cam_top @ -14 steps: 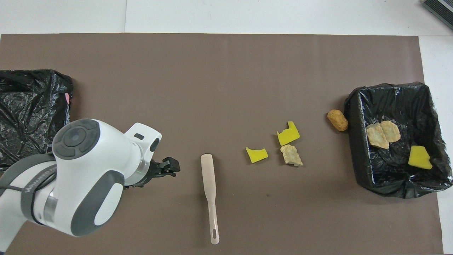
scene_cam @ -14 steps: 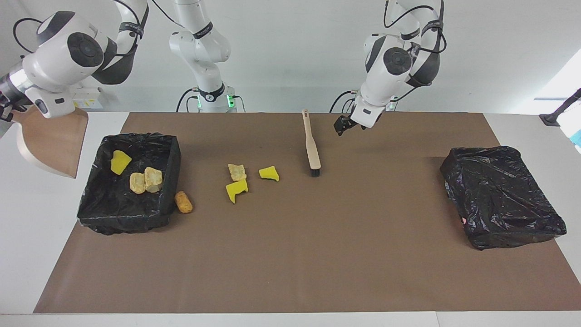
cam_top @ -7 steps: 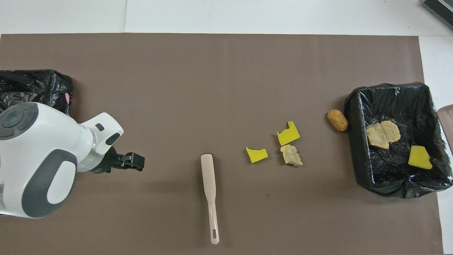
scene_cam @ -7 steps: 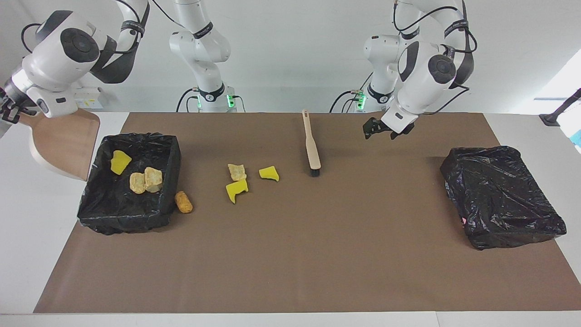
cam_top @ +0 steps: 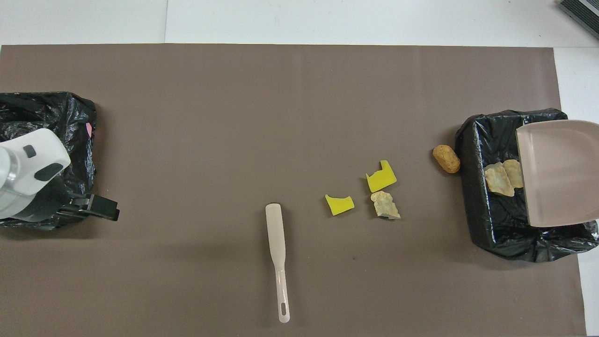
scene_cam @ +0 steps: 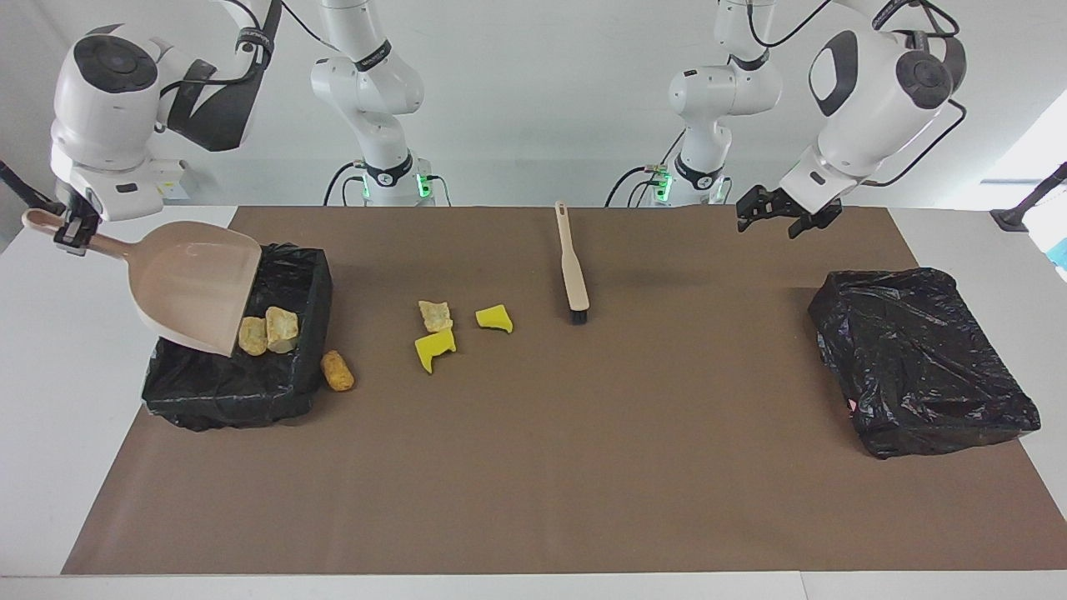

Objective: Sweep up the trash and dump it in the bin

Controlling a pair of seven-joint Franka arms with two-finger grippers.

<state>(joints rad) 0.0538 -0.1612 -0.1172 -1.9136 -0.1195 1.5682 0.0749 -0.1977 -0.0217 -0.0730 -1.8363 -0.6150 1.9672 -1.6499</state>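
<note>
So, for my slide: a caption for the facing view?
Right gripper holds the dustpan over the bin; brush lies unused.

The dustpan (scene_cam: pixel 196 292) hangs over the bin (scene_cam: pixel 275 392); four trash pieces (scene_cam: pixel 436 348) lie between bin and brush (scene_cam: pixel 572 267).

Beige dustpan (scene_cam: pixel 196 287) tilted over open black-lined bin (scene_cam: pixel 283 400), left of facing frame; two tan lumps (scene_cam: pixel 268 331) inside. Orange lump (scene_cam: pixel 337 370) just beside bin. Two yellow chunks (scene_cam: pixel 434 349), one tan lump (scene_cam: pixel 434 315) mid-frame. Brush (scene_cam: pixel 573 265) flat, upper centre.
</note>
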